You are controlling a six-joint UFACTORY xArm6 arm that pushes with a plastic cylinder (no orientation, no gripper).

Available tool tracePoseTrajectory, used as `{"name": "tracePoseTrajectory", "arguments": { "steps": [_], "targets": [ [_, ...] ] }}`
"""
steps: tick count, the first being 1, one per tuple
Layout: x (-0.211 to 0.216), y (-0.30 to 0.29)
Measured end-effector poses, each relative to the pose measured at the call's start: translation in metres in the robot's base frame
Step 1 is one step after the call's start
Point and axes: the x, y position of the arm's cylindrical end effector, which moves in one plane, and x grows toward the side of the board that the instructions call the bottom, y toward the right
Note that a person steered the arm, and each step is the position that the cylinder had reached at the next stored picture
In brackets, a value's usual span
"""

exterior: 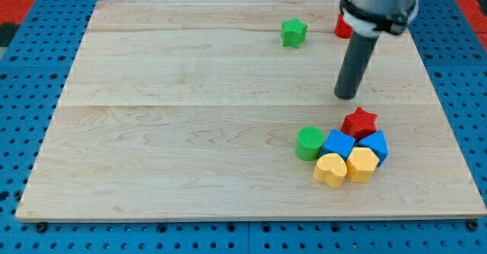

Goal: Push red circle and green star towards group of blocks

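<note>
The green star (294,32) lies near the view's top, right of centre. The red circle (342,27) lies to its right, partly hidden behind the arm. My tip (346,96) rests on the board below both, about halfway between them and the group. The group sits at the lower right: a red star (359,122), a green circle (310,143), a blue block (338,143), another blue block (376,144), a yellow heart (330,169) and a yellow block (361,163), all touching.
The wooden board (190,132) lies on a blue pegboard table (23,71). The arm's grey body (380,3) hangs over the board's top right corner. The group is close to the board's right edge.
</note>
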Motion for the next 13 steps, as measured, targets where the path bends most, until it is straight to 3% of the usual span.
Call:
{"name": "tracePoseTrajectory", "arguments": {
  "steps": [1, 3, 4, 5, 6, 7, 8, 9, 10, 12, 13],
  "targets": [
    [-0.018, 0.094],
    [-0.168, 0.100],
    [-0.161, 0.039],
    [-0.052, 0.021],
    [-0.048, 0.046],
    [-0.086, 0.081],
    [-0.162, 0.019],
    [-0.118, -0.014],
    [-0.047, 0.006],
    [-0.004, 0.015],
    [0.034, -0.030]
  ]
}}
